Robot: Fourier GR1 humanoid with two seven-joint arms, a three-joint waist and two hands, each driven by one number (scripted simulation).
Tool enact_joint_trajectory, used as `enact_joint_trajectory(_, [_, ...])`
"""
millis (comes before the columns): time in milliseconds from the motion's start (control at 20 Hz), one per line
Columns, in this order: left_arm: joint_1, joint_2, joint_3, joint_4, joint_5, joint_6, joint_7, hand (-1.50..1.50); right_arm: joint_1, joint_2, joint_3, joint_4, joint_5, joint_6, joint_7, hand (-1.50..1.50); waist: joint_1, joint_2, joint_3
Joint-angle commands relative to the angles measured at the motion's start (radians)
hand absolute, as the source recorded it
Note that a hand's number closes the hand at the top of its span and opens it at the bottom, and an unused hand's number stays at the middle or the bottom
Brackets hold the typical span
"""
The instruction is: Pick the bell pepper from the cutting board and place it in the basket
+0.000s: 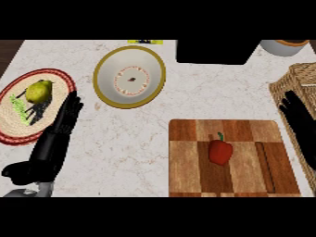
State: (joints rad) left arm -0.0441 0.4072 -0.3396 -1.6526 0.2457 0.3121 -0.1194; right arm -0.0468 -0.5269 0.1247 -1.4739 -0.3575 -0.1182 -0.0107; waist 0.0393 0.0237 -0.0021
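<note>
Handling first: we judge the red bell pepper (pixel 220 152) to be light, hollow and fairly stiff, with a smooth, waxy skin that may slip under the fingers. It lies on its side near the middle of the wooden cutting board (pixel 187 176), green stem pointing away from us. We recommend closing the fingers and thumb across the widest part of the body, not the thin stem.

The right robot hand (pixel 309 132) lies with fingers straight and spread, holding nothing, over the seam between the board and the wicker basket (pixel 311 76). The left robot hand (pixel 54 136) is held open in the air, over the right edge of the woven placemat (pixel 3 125).

Inventory:
- one bell pepper
- one cutting board
- one basket
- one yellow-rimmed plate (pixel 105 88)
- one placemat carrying one yellow-green fruit (pixel 40 90)
</note>
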Motion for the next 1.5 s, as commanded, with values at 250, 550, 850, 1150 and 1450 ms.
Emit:
enact_joint_trajectory(250, [-0.060, 0.118, 0.147, 0.121, 0.068, -0.026, 0.206, 0.00, -0.307, 0.042, -0.176, 0.057, -0.140, 0.157, -0.261, 1.50, -0.009, -0.008, 0.008])
enact_joint_trajectory(550, [-0.132, 0.080, 0.128, 0.195, 0.085, -0.034, 0.272, 0.00, -0.301, 0.144, 0.305, -0.085, 0.484, -0.076, -0.323, -1.50, -0.021, -0.016, 0.000])
enact_joint_trajectory(850, [-0.117, 0.107, 0.172, 0.232, 0.112, -0.107, 0.271, 0.00, -0.414, 0.345, 0.423, -0.079, 0.708, -0.262, 0.076, -1.50, -0.036, -0.027, 0.000])
enact_joint_trajectory(1150, [-0.132, 0.117, 0.193, 0.260, 0.119, -0.105, 0.295, 0.00, -0.592, 0.225, 0.422, -0.111, 0.787, -0.016, 0.569, -1.50, -0.054, -0.040, -0.005])
enact_joint_trajectory(1450, [-0.135, 0.101, 0.196, 0.270, 0.125, -0.109, 0.291, 0.00, -0.787, 0.053, 0.356, -0.124, 0.848, 0.257, 0.905, -1.50, -0.070, -0.045, -0.005])
